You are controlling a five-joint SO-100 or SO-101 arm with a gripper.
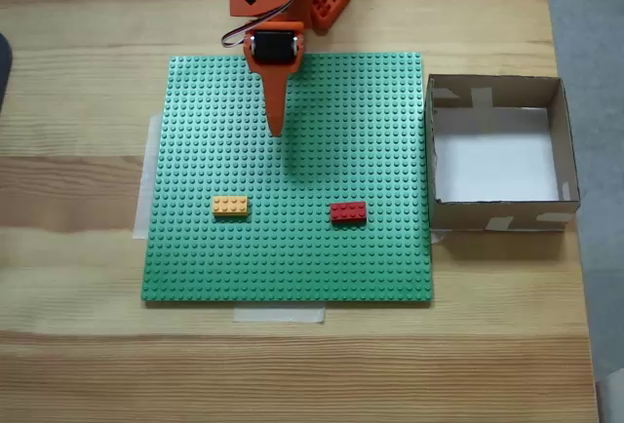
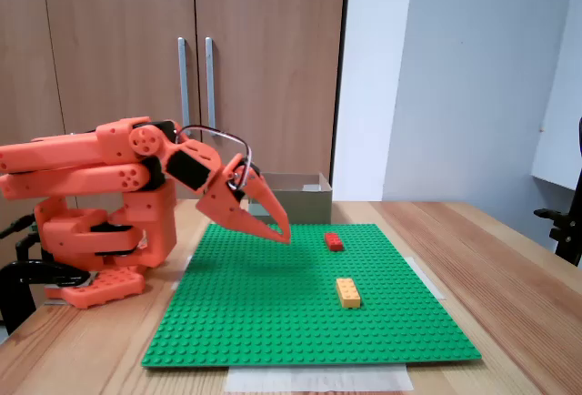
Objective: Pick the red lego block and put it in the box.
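Red lego block [image 1: 348, 211] apart from end effector [image 1: 276, 129], untouched.

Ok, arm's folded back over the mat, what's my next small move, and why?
Probably reach the gripper forward and toward the box side, over the red block. It hangs above the green mat, short of the block, holding nothing; the jaws look shut, so open them.

I see a red lego block [image 1: 348, 211], a yellow-orange brick [image 1: 230, 206], a green studded baseplate [image 1: 205, 267], and a brown box [image 1: 497, 216] with a white floor.
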